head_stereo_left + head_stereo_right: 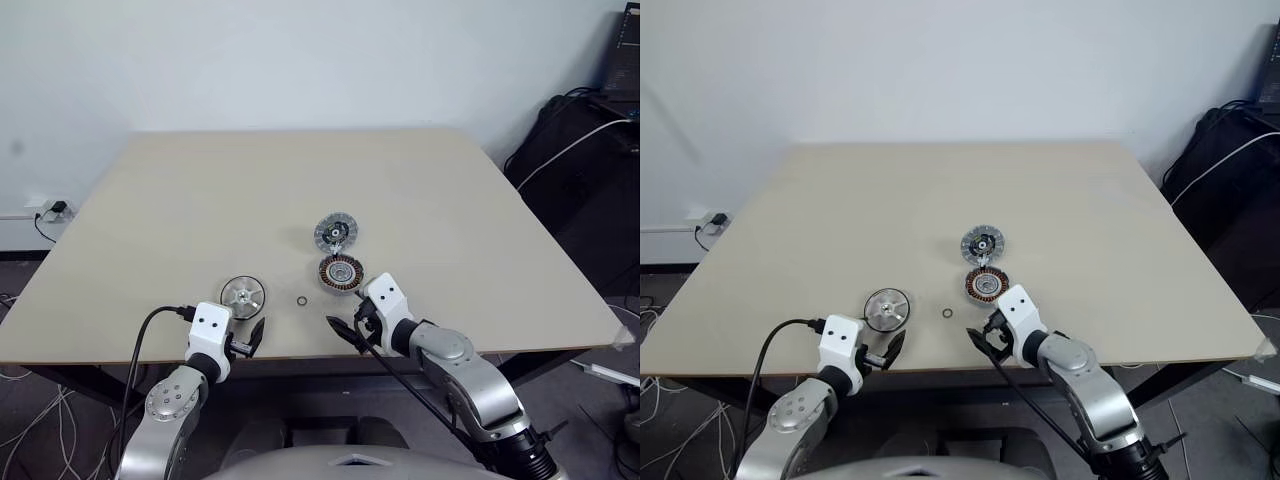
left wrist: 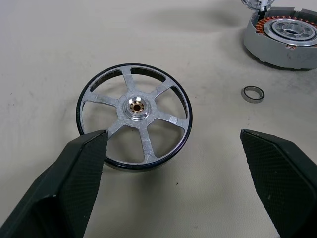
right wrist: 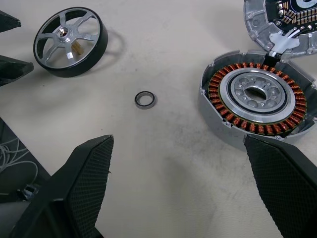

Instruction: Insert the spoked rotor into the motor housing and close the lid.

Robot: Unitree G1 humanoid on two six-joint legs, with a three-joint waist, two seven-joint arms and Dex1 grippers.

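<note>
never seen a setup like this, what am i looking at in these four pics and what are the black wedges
It is a two-armed humanoid robot at a table. Two pictures come from cameras on its head, looking down over its arms. The other two come from a camera on each wrist, and the black wedges are that gripper's own two fingers. The left gripper and the right gripper are both open and hold nothing. On the table lie a spoked rotor, a small metal ring, a motor housing with copper windings, and its lid, lying open just beyond the housing.
</note>
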